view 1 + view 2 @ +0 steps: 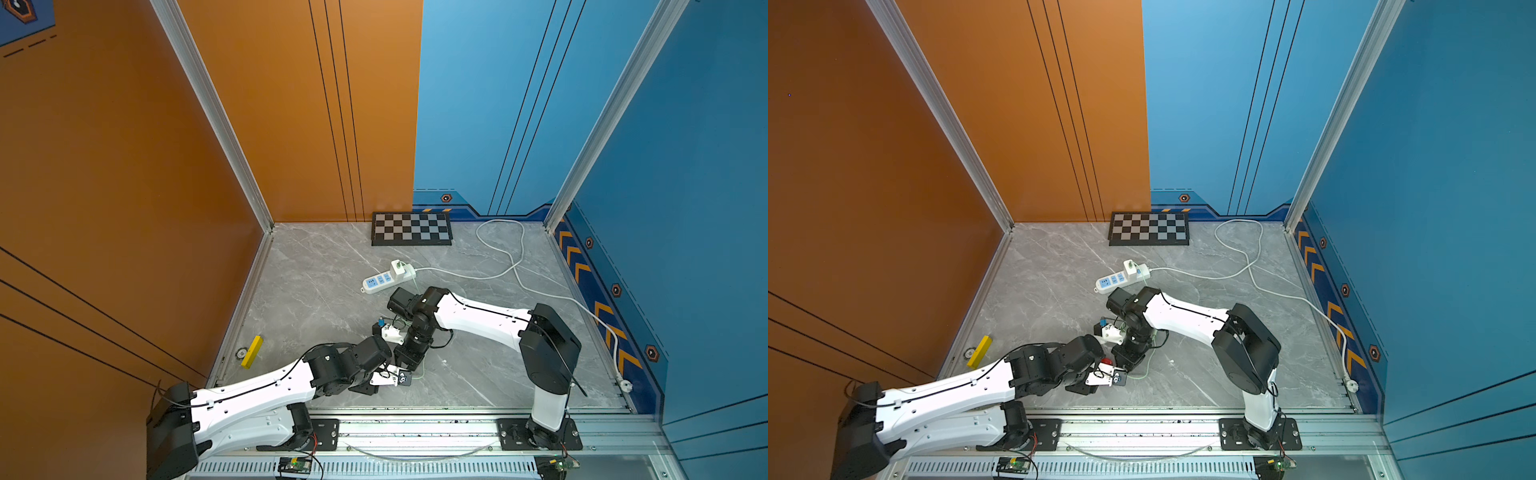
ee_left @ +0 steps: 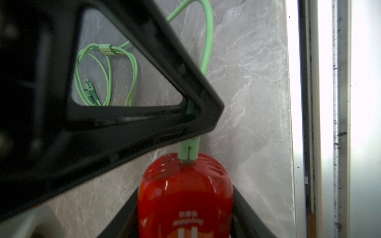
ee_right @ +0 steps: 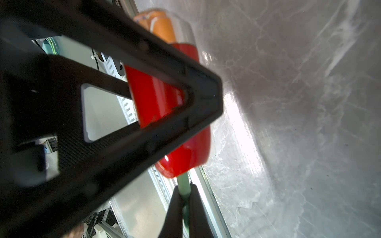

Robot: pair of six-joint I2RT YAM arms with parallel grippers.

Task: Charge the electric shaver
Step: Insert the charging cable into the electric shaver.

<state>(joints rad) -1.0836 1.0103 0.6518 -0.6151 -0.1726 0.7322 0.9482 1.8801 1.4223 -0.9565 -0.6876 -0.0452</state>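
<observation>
White arm shells (image 1: pixel 249 395), black joints (image 1: pixel 548 353) (thin black cables (image 1: pixel 486 308) alongside).

White print (image 2: pixel 188 218) on the electric shaver (image 2: pixel 185 191), away from its green plug (image 2: pixel 188 151), is too blurred to read; nothing else here is legible.

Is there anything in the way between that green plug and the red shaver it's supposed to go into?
Nothing visible. The left gripper holds the electric shaver, and the green plug, pinched by the right gripper, already meets the shaver's end and looks seated in its port.
</observation>
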